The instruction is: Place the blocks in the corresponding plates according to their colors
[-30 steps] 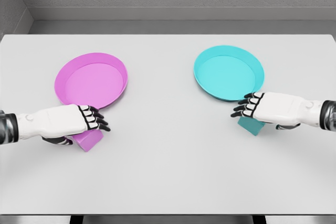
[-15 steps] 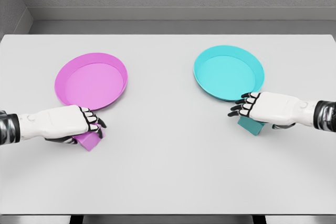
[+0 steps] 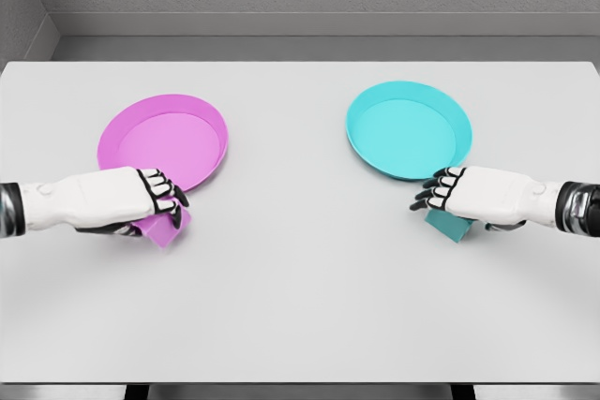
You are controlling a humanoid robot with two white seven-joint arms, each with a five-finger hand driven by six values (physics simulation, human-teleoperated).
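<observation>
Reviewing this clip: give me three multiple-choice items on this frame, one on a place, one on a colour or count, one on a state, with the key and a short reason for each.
1. Where does the pink plate stand?
A. on the table's left half
B. on the table's right half
C. stacked on the other plate

2. How many plates are on the table?
A. one
B. two
C. three

3. What is the left hand doing?
A. lying flat and open on the table
B. curled around the pink block
C. resting inside a plate

Key:
1 A: the pink plate sits left of the middle, the teal plate to the right.
2 B: only one pink and one teal plate show.
3 B: its fingers wrap the pink block at the plate's near rim; the right hand likewise covers the teal block.
</observation>
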